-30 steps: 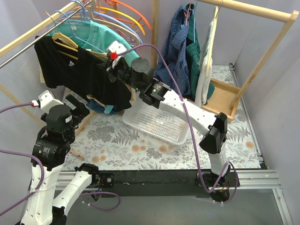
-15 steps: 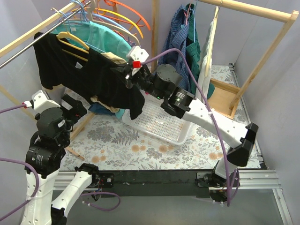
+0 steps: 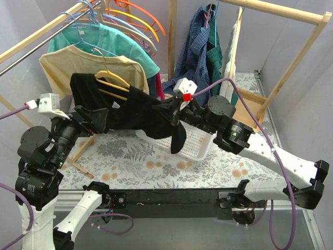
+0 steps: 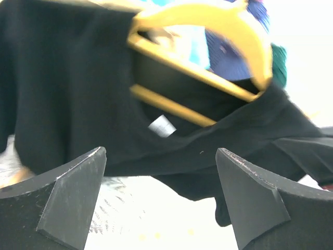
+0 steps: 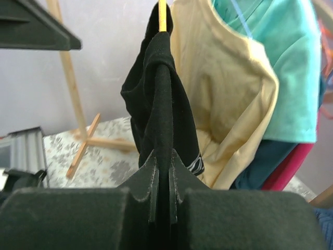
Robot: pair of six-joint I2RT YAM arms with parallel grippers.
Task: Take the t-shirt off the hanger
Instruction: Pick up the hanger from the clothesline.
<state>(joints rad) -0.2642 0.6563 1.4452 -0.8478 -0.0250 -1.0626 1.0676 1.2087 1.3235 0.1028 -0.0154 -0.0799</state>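
Observation:
A black t-shirt (image 3: 132,114) hangs on a yellow hanger (image 3: 112,83), off the rail, held in the air over the table. My right gripper (image 3: 174,112) is shut on the shirt's right shoulder; in the right wrist view (image 5: 162,182) the black cloth (image 5: 161,104) and the hanger end (image 5: 163,15) stand edge-on between the jaws. My left gripper (image 3: 91,121) is open just below the shirt's left side. In the left wrist view its fingers (image 4: 73,187) stand wide apart under the shirt (image 4: 62,94) and hanger (image 4: 218,31), touching nothing.
A yellow shirt (image 3: 122,67) and a teal shirt (image 3: 119,44) hang on the left rail (image 3: 36,39) with several empty hangers. A white basket (image 3: 200,143) sits mid-table. A wooden rack (image 3: 291,67) with blue and green clothes stands at the back right.
My right gripper has pulled the black shirt and its hanger off the rail, down and to the right. My left arm has swung higher and reached under the shirt.

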